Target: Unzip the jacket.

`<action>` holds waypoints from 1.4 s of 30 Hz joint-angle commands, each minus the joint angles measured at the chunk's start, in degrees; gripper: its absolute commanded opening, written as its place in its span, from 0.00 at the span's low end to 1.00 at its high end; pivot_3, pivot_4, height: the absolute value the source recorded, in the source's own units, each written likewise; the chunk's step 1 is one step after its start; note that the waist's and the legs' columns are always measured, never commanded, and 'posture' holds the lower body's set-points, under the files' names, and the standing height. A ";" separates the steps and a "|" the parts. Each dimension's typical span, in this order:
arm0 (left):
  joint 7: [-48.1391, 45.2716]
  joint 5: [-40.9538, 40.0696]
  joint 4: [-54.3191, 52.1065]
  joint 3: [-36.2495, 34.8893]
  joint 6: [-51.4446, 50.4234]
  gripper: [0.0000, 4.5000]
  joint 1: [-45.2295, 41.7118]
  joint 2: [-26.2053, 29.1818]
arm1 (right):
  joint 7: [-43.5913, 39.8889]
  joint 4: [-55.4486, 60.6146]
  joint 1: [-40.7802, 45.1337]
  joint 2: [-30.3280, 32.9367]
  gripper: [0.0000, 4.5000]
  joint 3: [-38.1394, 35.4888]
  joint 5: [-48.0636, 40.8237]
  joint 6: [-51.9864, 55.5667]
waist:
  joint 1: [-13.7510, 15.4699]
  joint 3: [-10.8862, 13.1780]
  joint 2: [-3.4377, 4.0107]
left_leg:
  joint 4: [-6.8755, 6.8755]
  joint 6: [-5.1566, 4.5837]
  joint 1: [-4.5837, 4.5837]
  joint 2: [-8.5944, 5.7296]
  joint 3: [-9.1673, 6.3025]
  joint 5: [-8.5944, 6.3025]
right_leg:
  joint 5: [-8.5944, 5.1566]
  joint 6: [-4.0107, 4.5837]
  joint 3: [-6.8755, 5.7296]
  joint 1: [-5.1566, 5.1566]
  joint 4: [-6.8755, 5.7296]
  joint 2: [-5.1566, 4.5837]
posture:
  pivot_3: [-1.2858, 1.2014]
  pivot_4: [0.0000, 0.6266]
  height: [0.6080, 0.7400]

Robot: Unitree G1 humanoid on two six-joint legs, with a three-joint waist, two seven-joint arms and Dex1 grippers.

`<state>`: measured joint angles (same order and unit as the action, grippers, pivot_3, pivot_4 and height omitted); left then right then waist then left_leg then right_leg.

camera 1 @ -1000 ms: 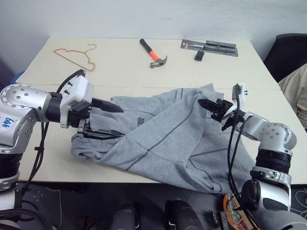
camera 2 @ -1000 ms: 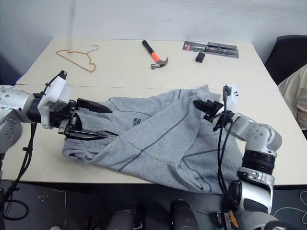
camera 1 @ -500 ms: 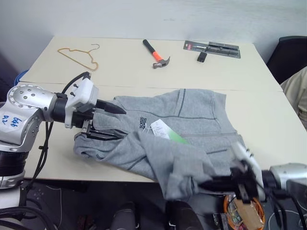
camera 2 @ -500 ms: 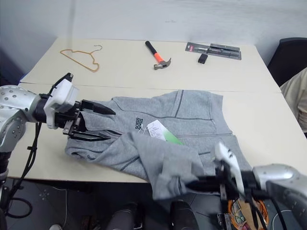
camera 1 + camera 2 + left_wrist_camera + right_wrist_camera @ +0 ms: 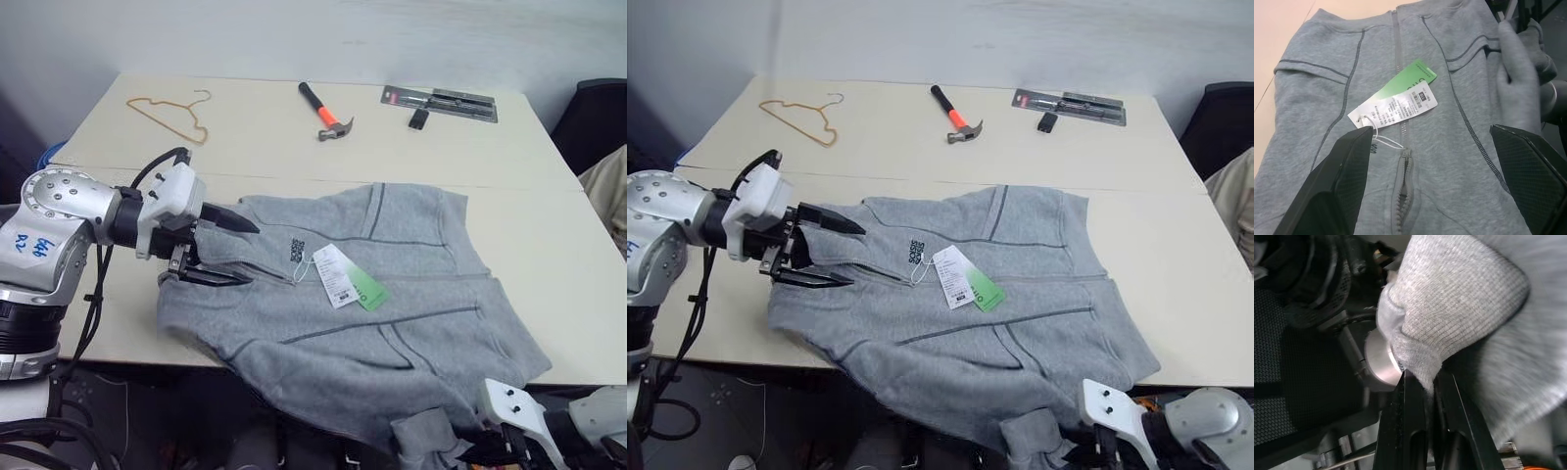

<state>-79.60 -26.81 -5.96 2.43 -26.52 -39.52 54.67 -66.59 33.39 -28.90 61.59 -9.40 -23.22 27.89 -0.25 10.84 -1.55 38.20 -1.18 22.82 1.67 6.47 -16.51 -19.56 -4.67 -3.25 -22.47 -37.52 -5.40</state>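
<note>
Since the jacket (image 5: 392, 323) is soft and limp, with the right claw (image 5: 1422, 396) clenched on its cuff, take the zip pull (image 5: 1403, 157) between your spread left claw (image 5: 223, 257)

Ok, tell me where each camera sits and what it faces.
Both eye views: on the head, looking down at the jacket on the table; left gripper at its collar.
Left wrist view: along open fingers at the zip and tag, which the eye views share.
Right wrist view: along shut fingers pinching jacket cloth.
</note>
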 commanded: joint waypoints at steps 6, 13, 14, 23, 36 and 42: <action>-0.53 2.24 1.35 0.17 3.39 0.89 0.33 -0.19 | -1.96 6.35 6.02 0.08 0.51 -9.46 -16.65 10.09 | 0.24 0.00 0.00 | 0.00 0.00 -0.01 -0.01 -0.03 0.00 | -0.01 0.02 -0.01 0.03 0.00 -0.02 | 0.52 0.24 1.00; -0.96 5.95 5.00 1.63 8.36 0.89 0.57 -0.63 | -0.28 3.72 22.94 1.68 0.57 -18.55 -38.98 16.63 | 0.14 0.00 -0.01 | -0.02 -0.06 -0.01 0.01 -0.09 -0.03 | -0.01 0.03 -0.06 0.05 0.02 -0.04 | 0.52 0.24 1.00; -1.04 6.11 5.42 1.72 8.62 0.89 0.35 -0.80 | 3.16 1.99 27.49 0.85 0.57 -16.31 -39.02 17.22 | 0.07 0.00 -0.01 | -0.01 -0.06 -0.01 0.02 -0.11 -0.03 | -0.01 0.03 -0.07 0.06 0.02 -0.04 | 0.52 0.24 1.00; -1.22 8.17 9.22 3.08 10.74 0.89 -2.38 -3.30 | 34.09 -13.59 60.74 -18.83 0.57 5.39 -32.84 31.50 | -0.21 -0.01 -0.06 | 0.00 0.04 0.29 0.01 -0.07 0.06 | -0.06 0.14 -0.11 -0.32 -0.16 -0.09 | 0.52 0.24 1.00; -1.61 9.58 9.49 4.39 11.99 0.89 -3.16 -5.23 | 41.02 -29.31 69.32 -33.31 0.92 12.80 -23.62 38.49 | -0.10 -0.01 -0.06 | 0.03 -0.07 0.46 -0.02 -0.07 0.05 | -0.04 0.11 -0.24 -0.36 -0.33 -0.10 | 0.52 0.24 1.00; -1.17 9.93 8.15 4.59 12.62 0.89 -1.66 -5.18 | 39.98 -31.99 70.25 -34.02 0.92 12.14 -21.21 39.24 | -0.24 -0.01 -0.06 | 0.00 -0.07 0.46 -0.01 -0.08 0.05 | -0.04 0.11 -0.24 -0.37 -0.32 -0.10 | 0.52 0.24 1.00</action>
<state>-80.86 -17.16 4.10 7.62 -14.65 -41.32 49.41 -25.64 0.71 40.34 27.83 4.12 -44.56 66.99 -0.49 10.83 -1.61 38.20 -1.24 23.28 1.65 6.39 -16.46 -19.60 -4.57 -3.49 -22.83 -37.84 -5.50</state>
